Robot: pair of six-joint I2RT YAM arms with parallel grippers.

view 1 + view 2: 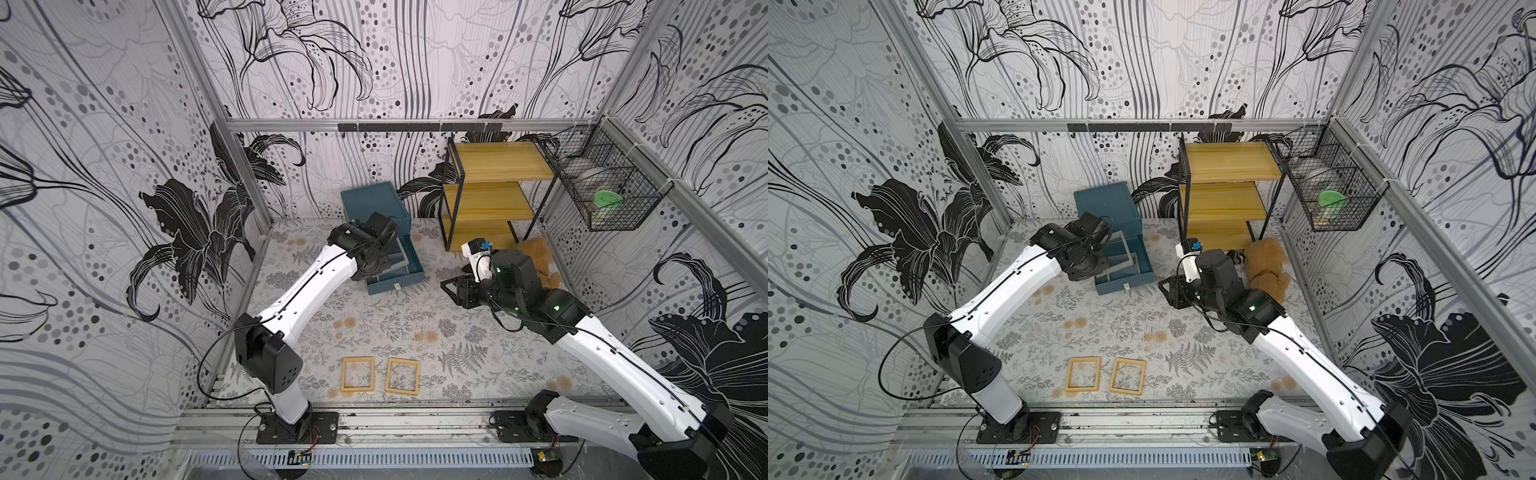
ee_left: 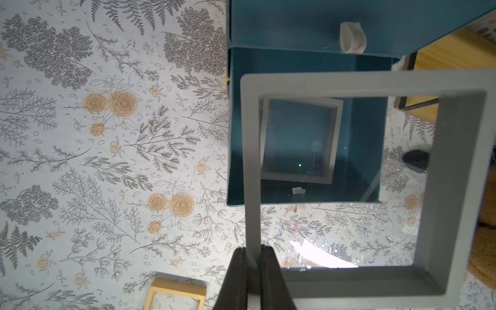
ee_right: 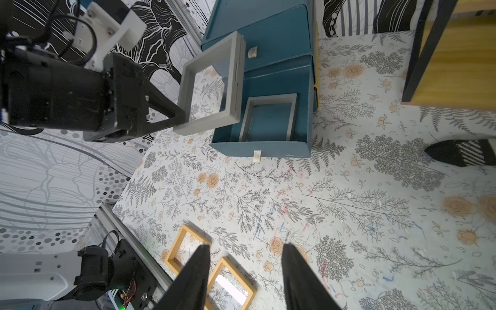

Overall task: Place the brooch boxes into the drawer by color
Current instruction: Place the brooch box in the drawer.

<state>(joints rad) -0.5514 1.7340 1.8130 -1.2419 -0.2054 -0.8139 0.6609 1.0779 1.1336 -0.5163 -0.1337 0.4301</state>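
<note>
My left gripper is shut on one side of a grey brooch box, holding it tilted above the pulled-out bottom drawer of the teal chest. A second grey brooch box lies flat inside that drawer. The right wrist view shows the held box over the drawer's left part. Two yellow-tan brooch boxes lie side by side near the table's front edge. My right gripper hovers open and empty over the table, right of the drawer.
A yellow wooden shelf rack with a black frame stands at the back right. A brown plush toy lies beside it, behind my right wrist. A black wire basket hangs on the right wall.
</note>
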